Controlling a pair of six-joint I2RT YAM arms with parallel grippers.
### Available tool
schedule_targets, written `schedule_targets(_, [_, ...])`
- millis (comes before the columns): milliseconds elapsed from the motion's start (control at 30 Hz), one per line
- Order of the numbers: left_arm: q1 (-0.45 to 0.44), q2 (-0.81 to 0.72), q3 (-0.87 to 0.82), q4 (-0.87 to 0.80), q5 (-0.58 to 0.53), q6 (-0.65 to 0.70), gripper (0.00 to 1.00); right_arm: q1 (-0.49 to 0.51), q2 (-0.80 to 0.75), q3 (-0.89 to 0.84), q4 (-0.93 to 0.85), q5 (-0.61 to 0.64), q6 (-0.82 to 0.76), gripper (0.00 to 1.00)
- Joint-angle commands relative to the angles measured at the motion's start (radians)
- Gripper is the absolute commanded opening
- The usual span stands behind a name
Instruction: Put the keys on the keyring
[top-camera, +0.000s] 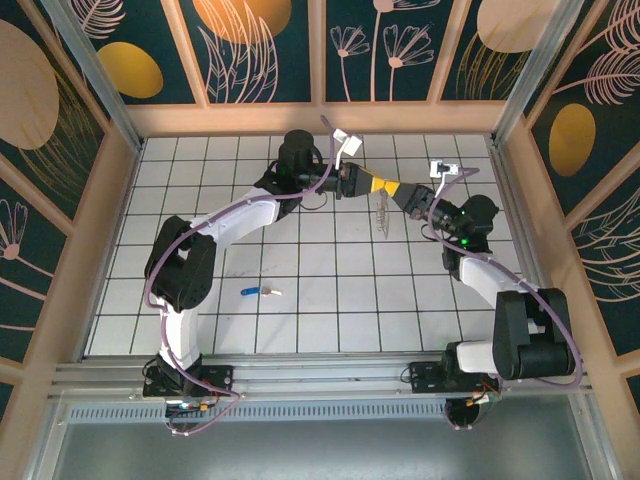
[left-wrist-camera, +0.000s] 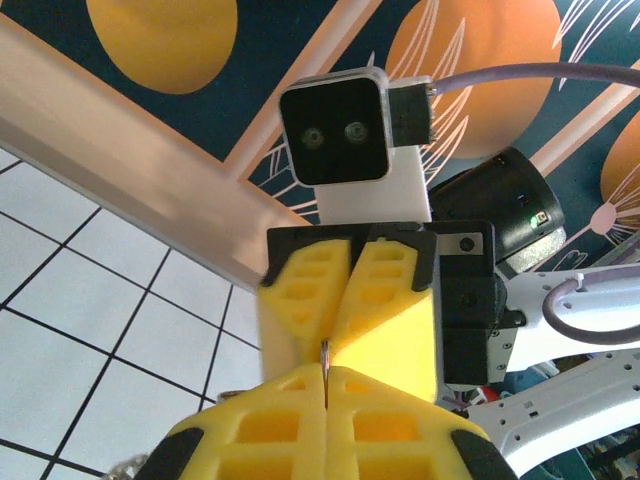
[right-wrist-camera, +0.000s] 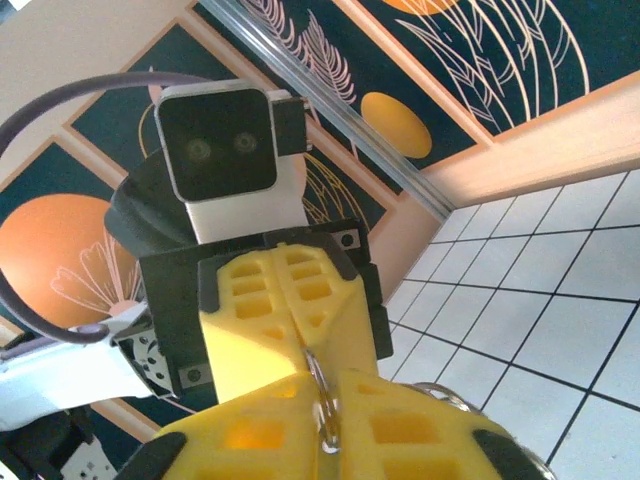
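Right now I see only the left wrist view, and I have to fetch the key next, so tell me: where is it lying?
Observer: The key lies loose on the table, in front of the left arm, blue head to the left.
Operator: Is anything hanging under the grippers?
Observer: Yes, the keyring dangles below where the left gripper and right gripper meet tip to tip.
Operator: Does the right one have the ring?
Observer: The right wrist view shows the metal ring pinched between its yellow fingers.
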Motion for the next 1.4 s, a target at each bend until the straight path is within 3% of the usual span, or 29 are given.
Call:
schedule_targets(0, [0.001, -0.005, 0.027, 0.011, 0.027, 0.019, 0.00, 0.008, 0.005, 0.037, 0.048, 0.001, -0.011, 0.00])
schedule_targets(133, [0.000, -0.015, 0.017, 0.020, 0.004, 0.009, 0.03, 0.009, 0.007, 0.032, 0.048, 0.022, -0.013, 0.00])
schedule_targets(267, [0.000, -0.065, -0.048, 0.125, -0.088, -0.042, 0.25, 0.006, 0.014, 0.026, 0.073, 0.051, 0.004, 0.00])
schedule_targets(367, [0.002, -0.132, -0.119, 0.191, -0.220, -0.062, 0.34, 0.001, 0.021, 0.023, 0.108, 0.066, 0.033, 0.00])
schedule_targets(500, [0.001, -0.208, -0.249, 0.331, -0.420, -0.146, 0.40, -0.008, 0.021, 0.018, 0.145, 0.092, 0.064, 0.00])
schedule_targets(767, [0.000, -0.187, -0.322, 0.509, -0.476, -0.302, 0.40, -0.009, 0.035, -0.005, 0.289, 0.162, 0.165, 0.00])
schedule_targets(1100, [-0.036, -0.122, -0.279, 0.560, -0.473, -0.344, 0.41, -0.001, 0.084, 0.004, 0.469, 0.224, 0.290, 0.00])
schedule_targets(1367, [-0.062, -0.074, -0.240, 0.615, -0.496, -0.375, 0.41, 0.030, 0.104, 0.031, 0.498, 0.264, 0.324, 0.00])
